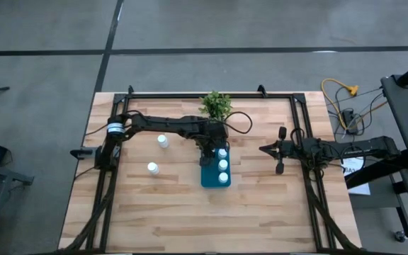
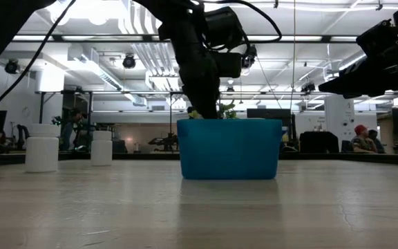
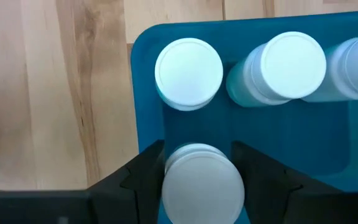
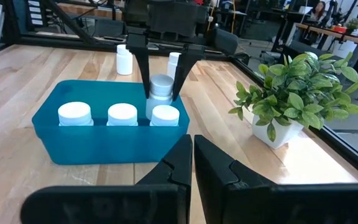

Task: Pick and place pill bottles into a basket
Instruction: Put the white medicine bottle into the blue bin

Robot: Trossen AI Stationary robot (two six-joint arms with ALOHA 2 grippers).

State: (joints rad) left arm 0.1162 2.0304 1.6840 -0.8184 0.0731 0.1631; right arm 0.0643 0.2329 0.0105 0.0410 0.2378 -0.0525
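Three pill bottles (image 1: 223,165) stood in the basket (image 1: 208,177). My left gripper (image 4: 161,81) held a fourth by its cap over the rim. Light, rigid, smooth plastic; I judged a cap-side grip safest. Right gripper (image 1: 278,149) idle, fingers together.

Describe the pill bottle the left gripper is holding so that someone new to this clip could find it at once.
Start at the teal basket in the middle of the table, just in front of the potted plant. Three white pill bottles stand in a row inside it. The held bottle is at the plant end, the only one clamped between the left gripper's dark fingers and sitting higher than the others.
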